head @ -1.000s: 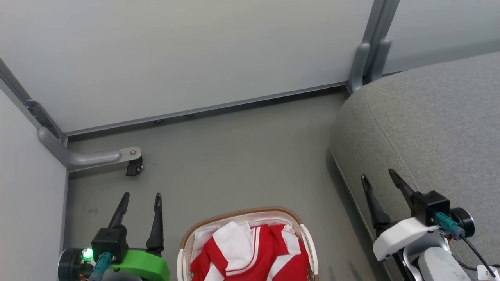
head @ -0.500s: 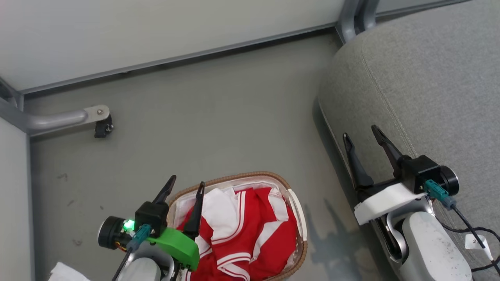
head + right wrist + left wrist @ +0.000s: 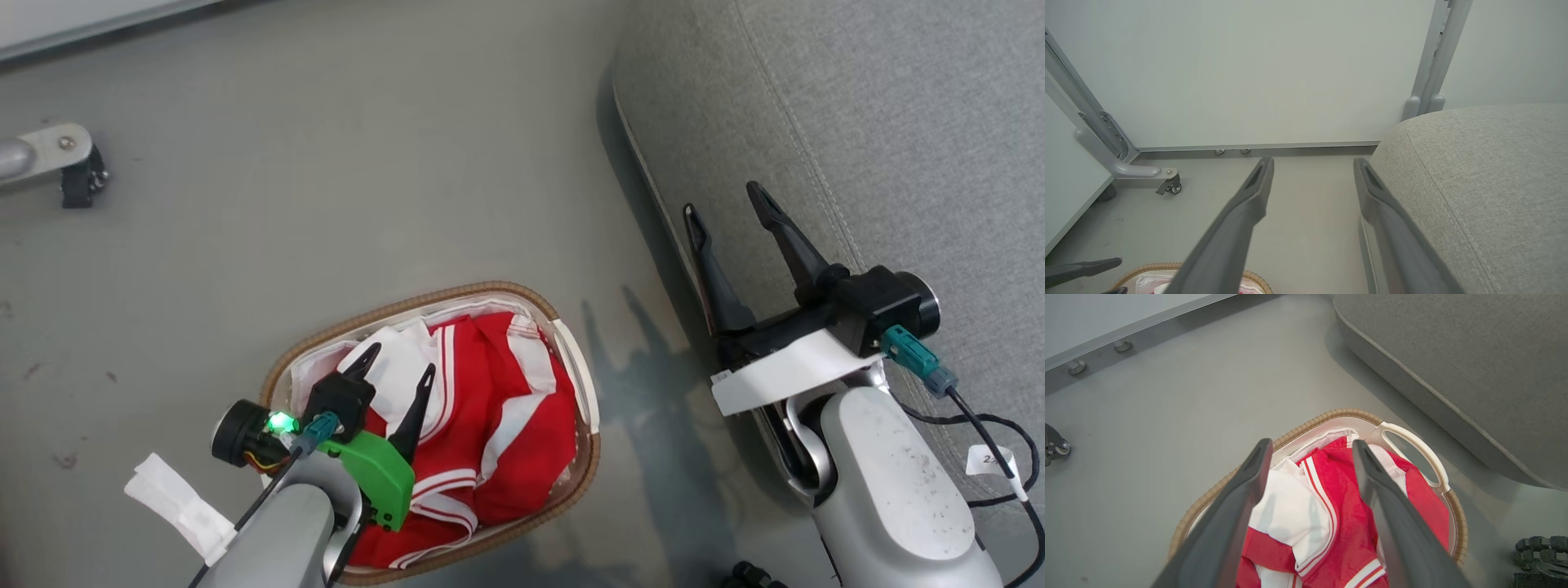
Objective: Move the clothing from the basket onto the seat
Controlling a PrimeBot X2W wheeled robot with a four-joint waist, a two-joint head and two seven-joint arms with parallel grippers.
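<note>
The red and white clothing (image 3: 490,408) lies heaped inside the oval basket (image 3: 571,482) with its brown woven rim, on the floor at the lower middle of the head view. My left gripper (image 3: 397,361) hangs open over the basket's left half, its fingers above the white panel. In the left wrist view the clothing (image 3: 1331,522) shows between the spread fingers, and the basket (image 3: 1412,445) shows its white handle. The grey seat (image 3: 857,122) fills the upper right. My right gripper (image 3: 722,200) stands open over the seat's left edge, nothing between its fingers. The right wrist view shows the seat (image 3: 1486,171).
A caster foot (image 3: 77,175) of a partition frame sits on the floor at the far left. White partition panels (image 3: 1274,69) close off the far side. Black cables (image 3: 980,425) trail over the seat at the lower right. A dark ribbed object (image 3: 1539,555) lies by the basket.
The head camera has tilted down, so the whole scene has shifted up and left. My left gripper has moved from beside the basket to over the clothing. Both grippers stay open.
</note>
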